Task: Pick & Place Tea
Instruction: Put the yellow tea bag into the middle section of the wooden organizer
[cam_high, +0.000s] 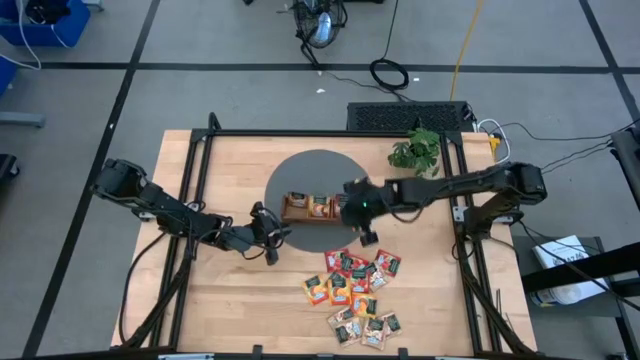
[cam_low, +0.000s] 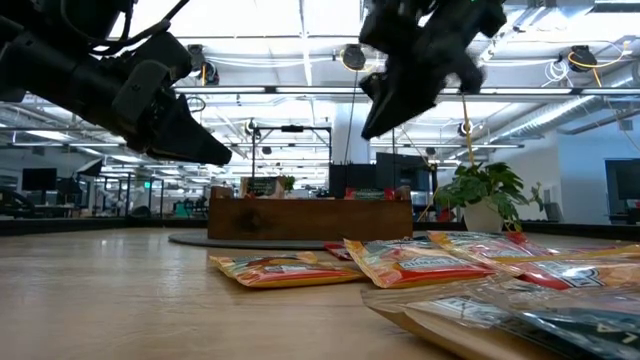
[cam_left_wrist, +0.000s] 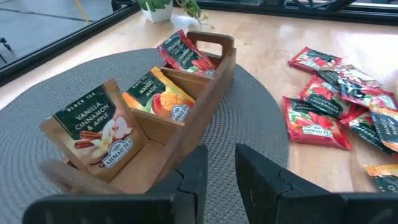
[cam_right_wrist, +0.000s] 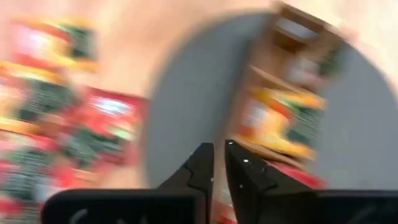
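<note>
Tray (cam_left_wrist: 205, 74) centre frame: sachets (cam_left_wrist: 99, 127) read "Black Tea Vanilla Cinnamon & Apple", "Mango" | right gripper (cam_right_wrist: 217, 163) nearly closed, empty | left gripper (cam_left_wrist: 217, 180) slightly parted, empty

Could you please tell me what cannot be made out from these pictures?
- Right wrist view: motion blur smears the sachets and tray; labels unreadable.
- Low view: the tray's front wall hides its contents.
- High view: sachet print too small to read.

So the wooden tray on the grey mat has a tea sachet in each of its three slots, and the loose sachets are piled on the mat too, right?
Not quite. The high view shows the loose sachets piled on the bare table, off the grey mat. The wooden tray does hold one per slot.
</note>
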